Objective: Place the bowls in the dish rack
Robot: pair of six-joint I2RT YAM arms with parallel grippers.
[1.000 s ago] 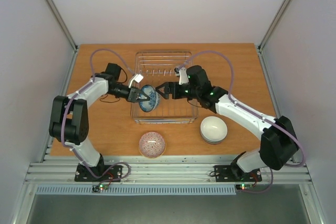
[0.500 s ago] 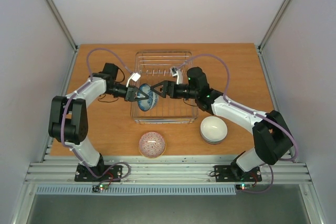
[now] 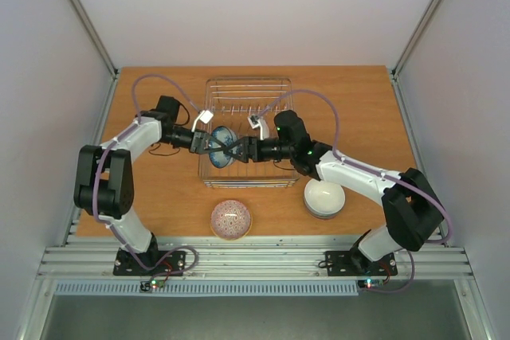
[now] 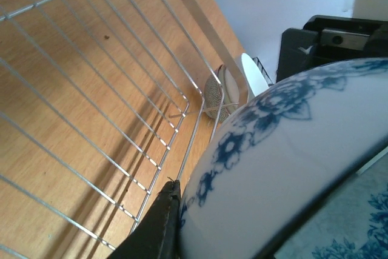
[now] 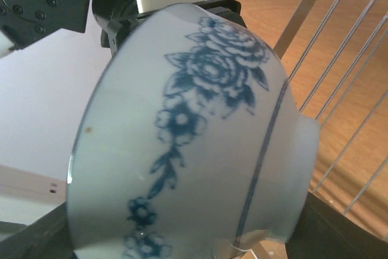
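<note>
pinching the rim of the blue-and-white bowl point(image 3: 224, 150), the left gripper point(image 3: 209, 146) holds it tipped over the dish rack point(image 3: 247, 81). the right gripper point(image 3: 239, 150) sits spread around it; i cannot tell if it squeezes.

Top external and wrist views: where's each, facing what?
Top external: above, behind the bases, looking down; both arms show, left tool and right tool at the blue-and-white bowl over the dish rack.
Left wrist: on the left arm, facing bowl and rack wires; own finger shows.
Right wrist: facing the bowl's outside; own fingers at the bottom corners.
Both wrist views share the bowl.
</note>
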